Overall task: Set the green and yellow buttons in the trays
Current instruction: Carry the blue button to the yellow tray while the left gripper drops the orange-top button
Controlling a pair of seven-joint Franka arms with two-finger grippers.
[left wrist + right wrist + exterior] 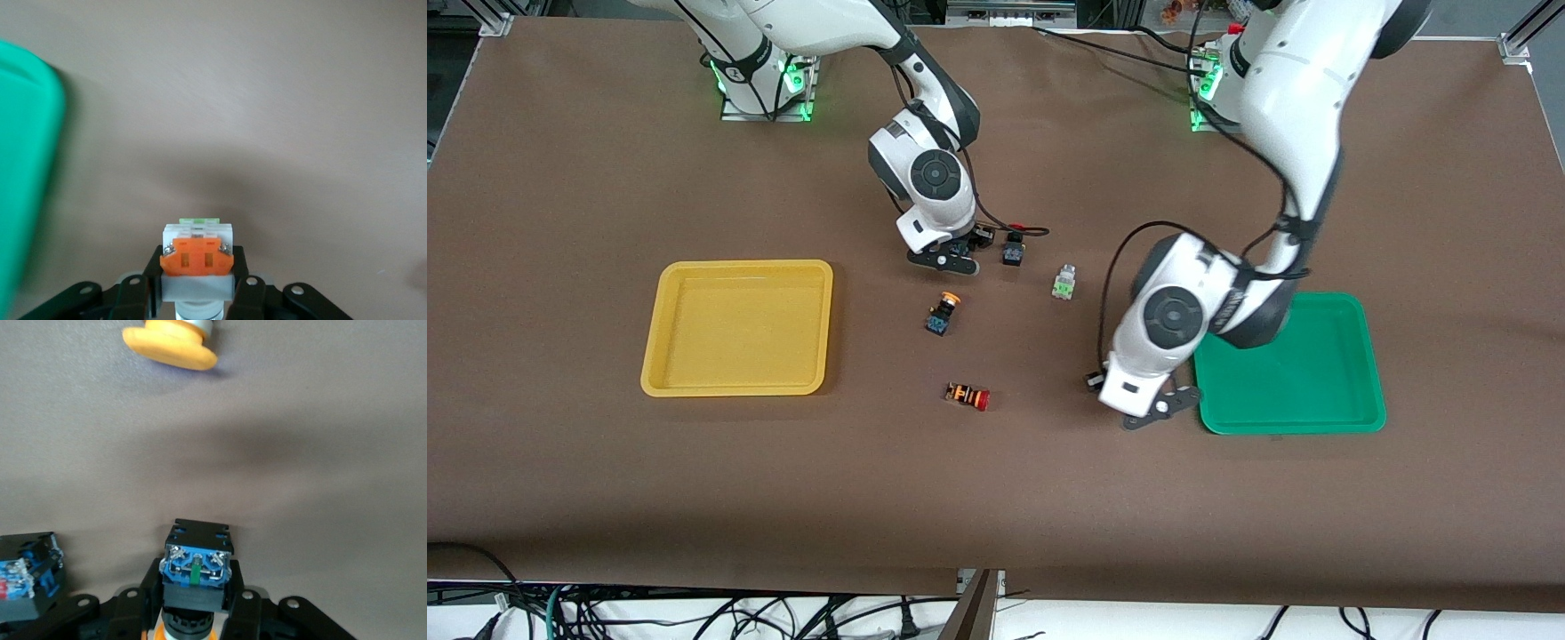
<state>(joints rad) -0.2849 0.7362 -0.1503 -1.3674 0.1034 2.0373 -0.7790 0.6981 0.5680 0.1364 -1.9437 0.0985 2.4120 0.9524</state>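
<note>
Buttons lie scattered on the brown table (560,498) between two trays. Nearest the front camera is a red-capped switch with an orange-striped body (967,395), on its side. The left gripper (197,293), just beside the green tray (1316,391) at the left arm's end, has its fingers (150,290) clamped on a white-grey orange-faced switch (197,257). The yellow tray (738,327) sits at the right arm's end, well apart. Farther from the camera a yellow-capped black switch (943,314) lies alone mid-table, then a white-grey green-faced switch (1064,282). Farther still, the right gripper (195,610) is closed around a black switch with a blue base (196,570), low at the table. Just beside it rests another black switch (1013,251), blue-based
</note>
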